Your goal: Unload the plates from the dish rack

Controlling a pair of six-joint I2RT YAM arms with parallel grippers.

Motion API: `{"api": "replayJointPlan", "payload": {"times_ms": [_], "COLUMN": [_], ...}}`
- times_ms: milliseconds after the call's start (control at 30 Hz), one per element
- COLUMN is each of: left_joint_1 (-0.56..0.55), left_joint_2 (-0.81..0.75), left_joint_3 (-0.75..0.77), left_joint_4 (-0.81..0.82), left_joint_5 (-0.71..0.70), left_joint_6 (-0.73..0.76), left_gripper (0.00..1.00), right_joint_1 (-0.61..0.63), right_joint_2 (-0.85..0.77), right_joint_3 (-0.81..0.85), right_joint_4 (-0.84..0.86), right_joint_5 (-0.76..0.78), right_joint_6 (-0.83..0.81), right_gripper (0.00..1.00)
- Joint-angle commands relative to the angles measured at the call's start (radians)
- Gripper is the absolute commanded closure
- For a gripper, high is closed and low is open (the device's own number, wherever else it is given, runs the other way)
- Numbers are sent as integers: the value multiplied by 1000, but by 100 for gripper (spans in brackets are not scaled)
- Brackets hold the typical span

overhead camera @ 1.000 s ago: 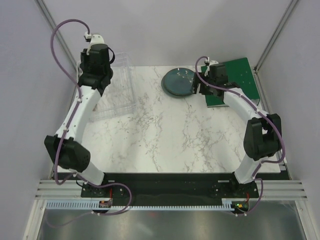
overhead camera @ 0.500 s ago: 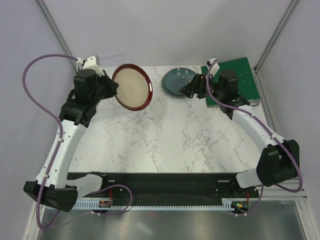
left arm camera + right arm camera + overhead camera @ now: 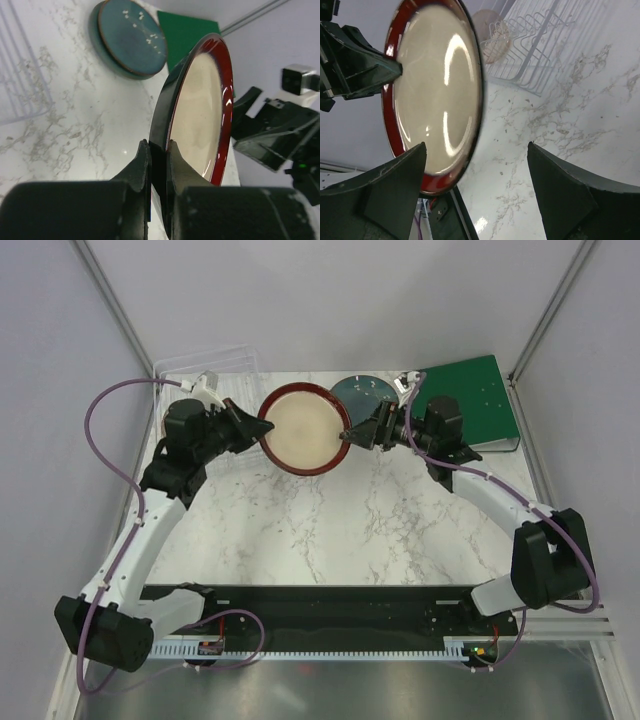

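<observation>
Top external: left gripper (image 3: 258,427) pinches the reddish-brown plate (image 3: 305,430); right gripper (image 3: 353,434) spread at its opposite rim

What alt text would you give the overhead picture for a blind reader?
The left gripper holds a red-rimmed plate by its edge above the marble table; the open right gripper straddles its opposite edge. Behind: a grey plate, a clear dish rack left, a green board right.

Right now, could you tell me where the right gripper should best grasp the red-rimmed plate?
The red-rimmed plate is held tilted above the table by the left gripper; take its free rim opposite, from the right, where that thin edge faces the open right gripper.
</observation>
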Motion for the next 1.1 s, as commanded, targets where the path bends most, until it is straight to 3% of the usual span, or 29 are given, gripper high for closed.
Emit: {"api": "replayJointPlan", "payload": {"times_ms": [0, 133, 233, 400, 433, 467, 633, 767, 833, 933, 1067], "left_joint_1": [3, 3, 3, 3, 3, 5, 3, 3, 3, 5, 6], "left_joint_2": [-81, -81, -84, -78, -77, -74, -63, -68, -75, -89, -135], "left_joint_3": [4, -16, -34, -65, -73, -74, -62, -25, 1, 21, 16], "left_joint_4": [302, 333, 347, 367, 368, 370, 315, 178, 93, 28, -3], "left_joint_5": [109, 128, 132, 142, 142, 143, 122, -7, -77, -242, -410], "left_joint_6": [-146, -167, -178, -192, -192, -192, -132, -14, 64, 147, 224], "left_gripper": [98, 98, 98, 98, 98, 98, 95, 54, 40, 23, 14], "right_joint_1": [19, 34, 37, 36, 37, 37, 34, 5, -35, -114, -205], "right_joint_2": [42, 65, 81, 119, 127, 127, 95, 73, 87, 134, 231], "right_joint_3": [-32, -38, -24, -7, -7, -9, 19, 121, 171, 249, 359], "right_joint_4": [165, 233, 277, 349, 369, 372, 210, 17, -87, -140, -174], "right_joint_5": [-53, -65, -88, -132, -134, -128, -44, 87, 160, 197, 210], "right_joint_6": [92, 127, 144, 195, 213, 215, 121, -29, -67, -71, -69], "right_gripper": [11, 17, 44, 74, 89, 98, 100, 100, 100, 100, 100]}}
